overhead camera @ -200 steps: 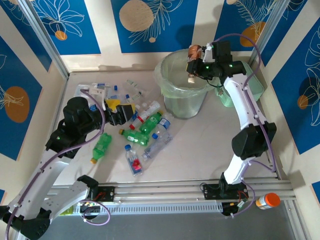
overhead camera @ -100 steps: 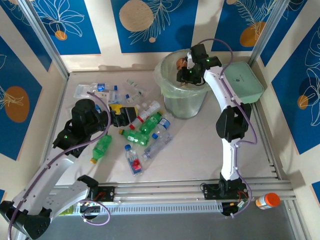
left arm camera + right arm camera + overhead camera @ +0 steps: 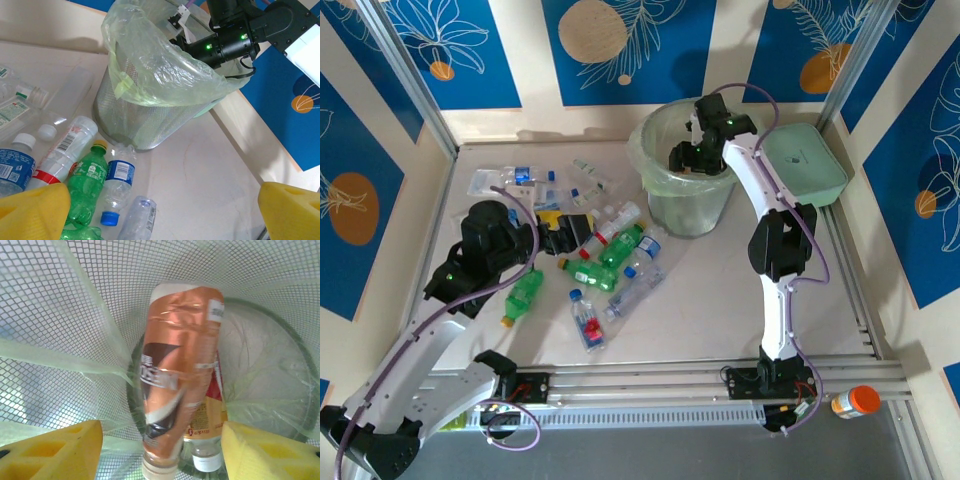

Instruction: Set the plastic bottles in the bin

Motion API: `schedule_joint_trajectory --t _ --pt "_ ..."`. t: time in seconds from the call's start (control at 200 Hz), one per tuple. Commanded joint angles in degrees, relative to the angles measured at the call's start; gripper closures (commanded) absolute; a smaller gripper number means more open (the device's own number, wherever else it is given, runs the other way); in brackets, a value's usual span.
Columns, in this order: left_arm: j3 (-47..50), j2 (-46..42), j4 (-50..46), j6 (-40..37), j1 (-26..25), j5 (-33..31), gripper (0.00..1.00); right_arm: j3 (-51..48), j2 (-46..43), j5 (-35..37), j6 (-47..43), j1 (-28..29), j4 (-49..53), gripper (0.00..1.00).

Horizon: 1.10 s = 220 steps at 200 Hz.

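Observation:
The bin point(image 3: 646, 150) is a mesh bucket with a pale-green bag, at the back of the table. My right gripper point(image 3: 685, 156) hangs open inside its mouth. In the right wrist view a copper bottle point(image 3: 177, 375), blurred, is between the spread yellow fingers point(image 3: 60, 450) with a gap on each side. Below it lies a bottle with a red and yellow label point(image 3: 210, 437). My left gripper point(image 3: 564, 230) is open well above the heap of plastic bottles point(image 3: 620, 250): a green one point(image 3: 85, 185), a clear blue-labelled one point(image 3: 117, 180) and a red-banded one point(image 3: 62, 150).
A pale-green square lid point(image 3: 805, 165) lies right of the bin. Flat clear packets point(image 3: 510, 180) sit at the back left. More bottles lie near the left arm point(image 3: 525, 290) and toward the front point(image 3: 585, 322). A metal rail point(image 3: 720, 380) runs along the near edge.
My right arm moved down from over the bin's mouth to inside it and its jaws opened, letting go of the copper bottle. The left gripper barely moved.

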<state>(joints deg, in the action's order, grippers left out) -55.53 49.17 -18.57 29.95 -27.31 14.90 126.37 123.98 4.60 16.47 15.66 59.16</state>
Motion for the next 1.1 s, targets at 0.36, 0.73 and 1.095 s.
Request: schedule_joint_trajectory --t 0.36,0.73,1.095 --pt "0.14 -5.04 -10.52 0.18 -0.29 -16.36 0.00 0.54 -17.42 1.17 1.58 0.76 -1.35 0.38" --pt "3.59 -1.25 -18.22 -8.53 -0.55 -8.06 0.01 -32.36 -47.38 2.73 2.50 8.79 -15.45 0.40" --pt "2.11 16.74 -24.53 -15.77 -17.84 -10.40 0.06 -52.15 -66.99 3.05 5.54 11.41 -17.42 0.39"
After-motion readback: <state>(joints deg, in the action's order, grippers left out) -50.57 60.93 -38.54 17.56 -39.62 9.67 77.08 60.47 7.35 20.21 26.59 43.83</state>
